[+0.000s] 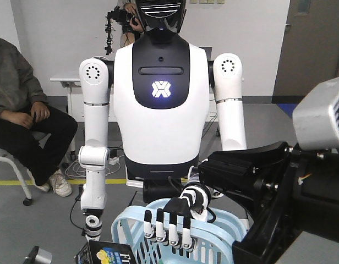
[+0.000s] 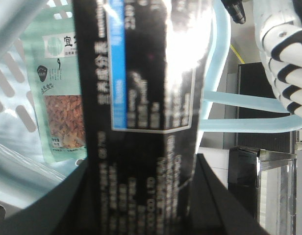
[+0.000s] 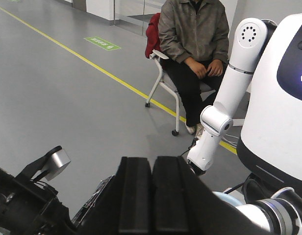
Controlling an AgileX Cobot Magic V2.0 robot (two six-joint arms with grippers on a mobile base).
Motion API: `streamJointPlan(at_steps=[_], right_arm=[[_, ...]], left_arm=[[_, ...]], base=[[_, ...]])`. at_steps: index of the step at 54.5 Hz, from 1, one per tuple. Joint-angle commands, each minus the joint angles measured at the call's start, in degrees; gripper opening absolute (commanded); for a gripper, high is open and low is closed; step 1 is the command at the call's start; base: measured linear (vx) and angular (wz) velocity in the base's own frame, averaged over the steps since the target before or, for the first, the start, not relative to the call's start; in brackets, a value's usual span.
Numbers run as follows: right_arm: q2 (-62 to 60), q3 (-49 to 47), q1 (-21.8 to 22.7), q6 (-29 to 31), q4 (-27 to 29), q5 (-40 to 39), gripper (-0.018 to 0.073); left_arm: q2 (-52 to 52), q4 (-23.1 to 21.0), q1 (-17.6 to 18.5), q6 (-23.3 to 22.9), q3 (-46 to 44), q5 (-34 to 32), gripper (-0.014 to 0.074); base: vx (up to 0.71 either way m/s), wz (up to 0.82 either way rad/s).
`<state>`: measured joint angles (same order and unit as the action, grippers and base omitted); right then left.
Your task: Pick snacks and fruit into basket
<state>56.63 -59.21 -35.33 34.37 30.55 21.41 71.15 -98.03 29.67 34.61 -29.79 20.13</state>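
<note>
My left gripper (image 2: pixel 141 169) is shut on the black-and-blue snack box (image 2: pixel 146 88), holding it upright over the light blue basket (image 2: pixel 215 58). A mint-green pouch (image 2: pixel 60 98) with red berries lies inside the basket against its slatted wall. In the front view the box (image 1: pixel 110 254) shows at the bottom edge, beside the basket (image 1: pixel 124 224). My right gripper (image 3: pixel 152 164) is shut with nothing in it, raised beside the basket (image 3: pixel 230 198); in the front view this right gripper (image 1: pixel 213 168) hangs above the rim. No loose fruit is in view.
A white humanoid robot (image 1: pixel 161 93) stands facing me and grips the basket's far rim with its black-and-white hand (image 1: pixel 178 217). A seated person (image 1: pixel 21 115) is on a chair (image 3: pixel 163 78) to the left. A yellow line (image 3: pixel 102 71) crosses the grey floor.
</note>
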Motion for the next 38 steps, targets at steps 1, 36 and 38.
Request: streamJointPlan(at_steps=[1,36,38], right_arm=[[-0.87,-1.71,0.15,0.27,0.79,-3.77,-0.0008],[-0.87,-1.71,0.15,0.27,0.79,-0.91,-0.0008],[-0.87,-1.71,0.15,0.27,0.79,-0.91,-0.0008]], left_arm=[[-1.13,-4.47,0.14,-1.18,-1.89,1.43,0.0304],[8.95,-4.47,0.14,1.83,-9.12,9.23,0.0322],[8.95,-4.47,0.14,2.57,-9.12,9.23,0.0347]], base=[[0.00,0.00],[0.00,0.00],[0.00,0.00]])
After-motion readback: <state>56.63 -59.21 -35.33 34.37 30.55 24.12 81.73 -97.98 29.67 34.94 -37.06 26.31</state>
